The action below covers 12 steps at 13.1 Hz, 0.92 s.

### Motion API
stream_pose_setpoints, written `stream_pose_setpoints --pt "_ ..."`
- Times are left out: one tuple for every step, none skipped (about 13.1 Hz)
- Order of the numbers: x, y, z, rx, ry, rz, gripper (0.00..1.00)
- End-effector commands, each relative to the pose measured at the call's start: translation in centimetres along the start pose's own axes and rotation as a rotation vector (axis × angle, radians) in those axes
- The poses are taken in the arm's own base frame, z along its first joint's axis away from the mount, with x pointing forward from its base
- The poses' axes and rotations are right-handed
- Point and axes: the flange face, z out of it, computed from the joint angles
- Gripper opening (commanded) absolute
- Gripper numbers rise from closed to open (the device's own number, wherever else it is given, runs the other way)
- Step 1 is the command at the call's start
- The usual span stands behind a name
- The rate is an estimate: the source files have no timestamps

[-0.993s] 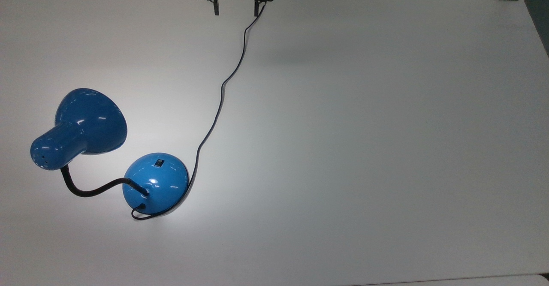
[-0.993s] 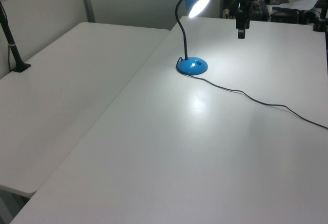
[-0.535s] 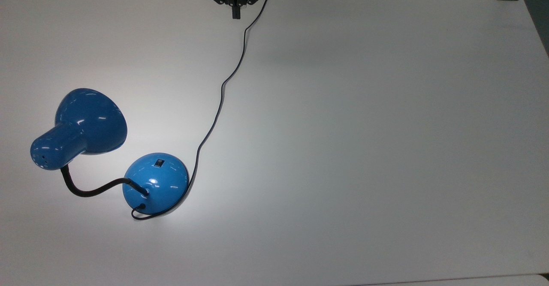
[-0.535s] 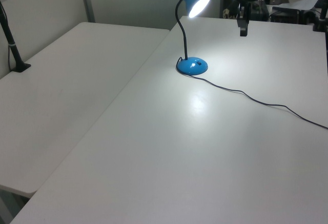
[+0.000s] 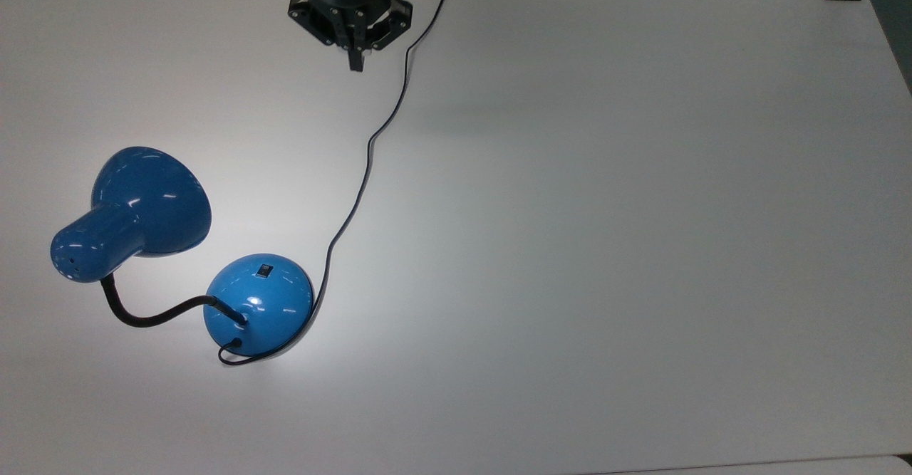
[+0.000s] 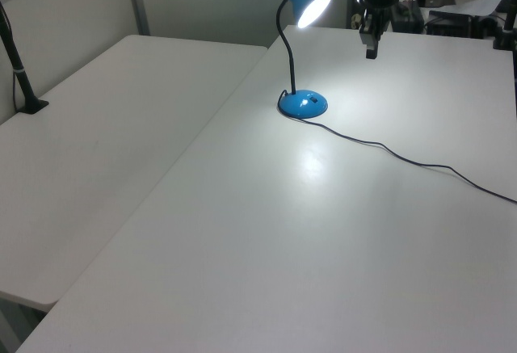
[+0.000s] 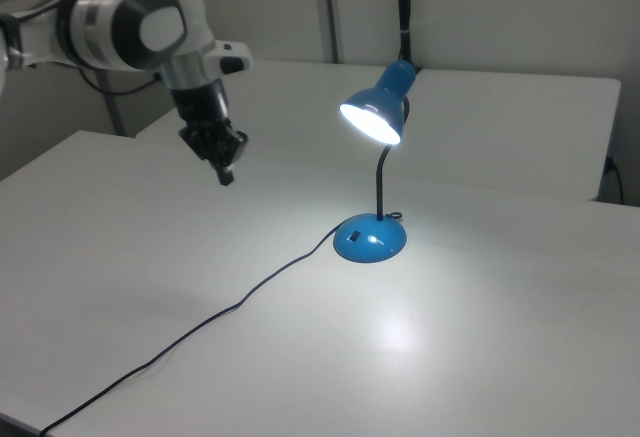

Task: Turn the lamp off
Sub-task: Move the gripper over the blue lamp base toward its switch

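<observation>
The lamp (image 5: 260, 304) is lit, standing on the table (image 5: 605, 247). The gripper (image 5: 355, 65), fingers pressed together and empty, hangs well apart from the lamp's base (above the cord (image 5: 367, 154)). Descending carelessly could snag the cord and drag the lamp.

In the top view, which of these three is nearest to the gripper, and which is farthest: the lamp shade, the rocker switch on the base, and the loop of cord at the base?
Measured from the gripper in the top view:
1. Lamp shade, toward the top view's left, nearest.
2. Rocker switch, on the upper side of the base.
3. Cord loop, at the base's lower edge, farthest.
</observation>
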Motion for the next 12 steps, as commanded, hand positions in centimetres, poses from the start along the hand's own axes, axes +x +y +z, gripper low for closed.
stream_pose_setpoints --pt "3.3 3.7 4.3 0.020 0.058 0.190 0.00" --pt "3.9 4.5 5.2 0.023 0.080 0.221 0.00" --pt "4.3 5.3 6.1 0.025 0.101 0.235 0.00" --pt "4.8 5.6 7.0 0.028 0.129 0.247 0.00" --pt "5.2 6.1 7.7 0.034 0.159 0.282 0.00" --pt "5.6 6.8 9.0 0.039 0.178 0.337 0.00" --pt "6.0 7.1 10.0 0.043 0.196 0.366 0.00" --pt "6.3 7.1 11.5 0.044 0.207 0.373 0.00" --pt "6.7 7.1 12.3 0.049 0.233 0.376 0.00" --pt "7.2 7.3 13.3 0.056 0.255 0.403 0.00" --pt "7.6 7.7 14.4 0.061 0.274 0.437 0.00" --pt "8.1 7.7 15.3 0.063 0.295 0.436 0.00"
